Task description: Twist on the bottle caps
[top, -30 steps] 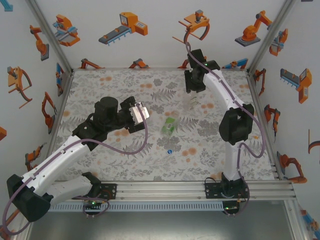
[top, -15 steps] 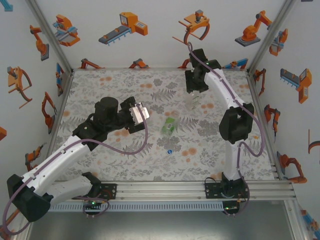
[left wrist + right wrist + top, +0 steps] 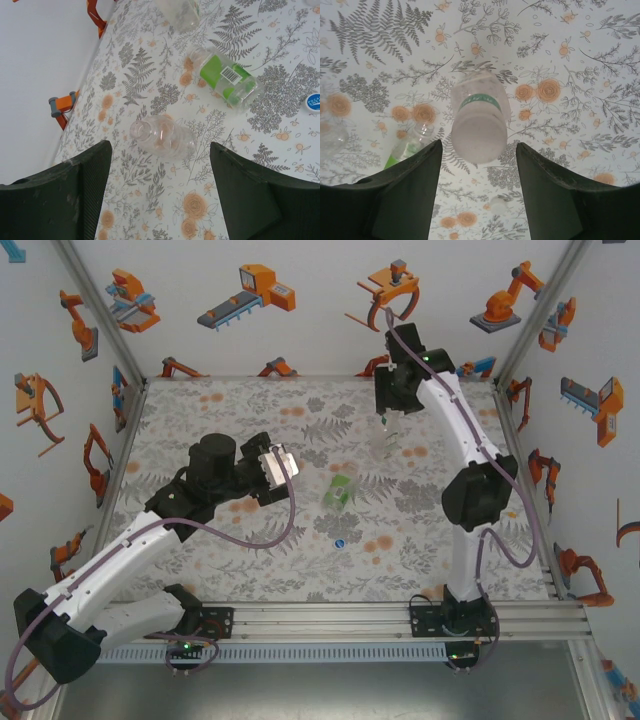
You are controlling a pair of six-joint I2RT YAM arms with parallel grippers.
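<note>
A floral-patterned desk [image 3: 200, 410] inside a white enclosure, seen from above, with two robot arms reaching in from the near edge.

The left gripper [image 3: 160, 150] hovers high over the left middle of the desk. Its two dark fingers [image 3: 75, 195] are spread well apart and grasp nothing. In the left wrist view, a clear bottle [image 3: 162, 137] lies on its side on the desk in line with the gap between them, touching neither. Its open, uncapped neck points left.

Just beyond it a green bottle [image 3: 225, 77] also lies on its side, with a barcode label facing up. A blue cap [image 3: 315, 101] sits flat on the desk near it, at the right edge of that view. From above, the cap lies nearer the arm bases than the green bottle does.

The right gripper [image 3: 479, 145] hangs over the far right part of the desk, directly above an upright bottle [image 3: 383, 445]. Its fingers [image 3: 405, 195] stand apart on either side of the bottle's top, with a sliver of desk showing at each side, so it holds nothing. That bottle carries a pale cap [image 3: 479, 135] with a green band just below it.

A faint small round shape on the desk beneath the right gripper is too blurred to identify.
</note>
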